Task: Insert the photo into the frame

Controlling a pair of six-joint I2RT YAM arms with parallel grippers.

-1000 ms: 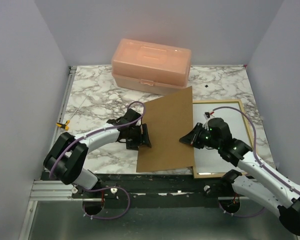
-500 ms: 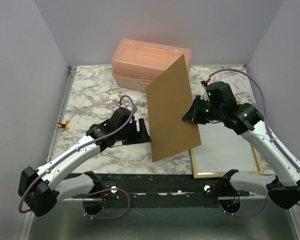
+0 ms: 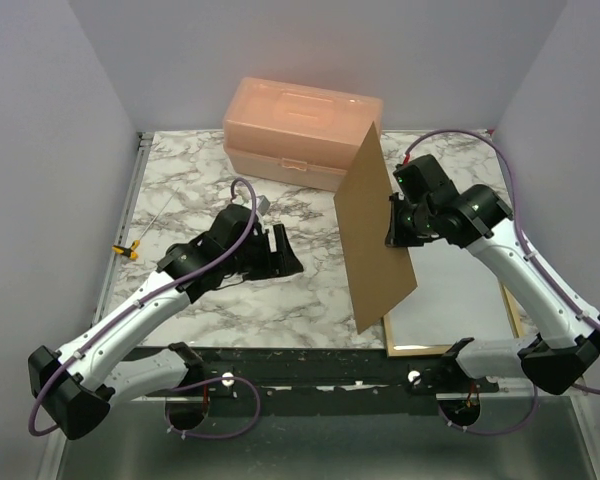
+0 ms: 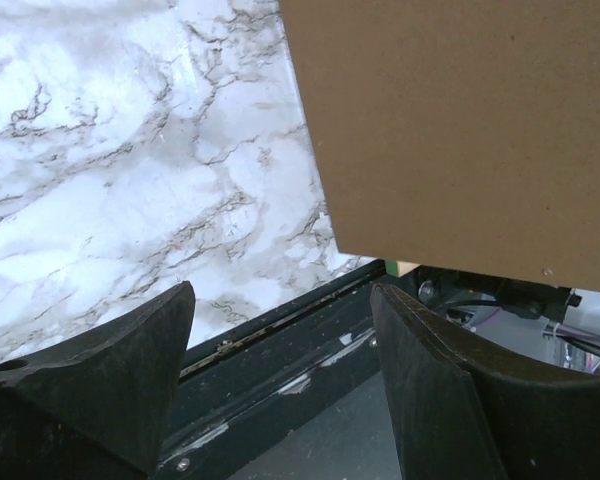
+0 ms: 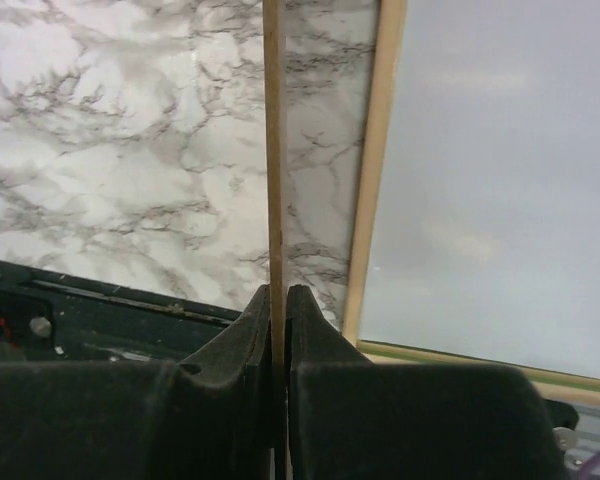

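Marble-patterned table (image 3: pixel 180 200) under pale lilac walls (image 3: pixel 40 150), and all eyes go to the brown board (image 3: pixel 375 230) standing tall on its edge, leaning a little, in the middle of things. Right gripper (image 3: pixel 392 225) has it: jaws nearly pressed together, pinching the board's thin right edge. The right wrist view shows it cleanly, the board (image 5: pixel 273 150) running as a narrow tan line straight down into the gripper (image 5: pixel 278 300), one dark pad (image 5: pixel 245 330) snug against each face. Whether the board's lowest corner touches the table, I cannot tell. On the board's left side, near it but apart from it, the left gripper (image 3: pixel 285 255) hangs well above the marble with its jaws spread wide and nothing between them. From the left wrist view the board (image 4: pixel 460 130) fills the upper right, its lower corner well beyond the open fingertips of that gripper (image 4: pixel 280 295), no contact. Now the frame (image 3: pixel 450 349): it lies flat on the table on the board's right side, pale wood rails facing up, its near-left corner right by the board's bottom corner. Inside the frame (image 5: pixel 375 150) sits a pale grey sheet (image 5: pixel 500 180) with no image readable on it. Behind the board's top edge sits a peach plastic box (image 3: pixel 300 130), lid shut.
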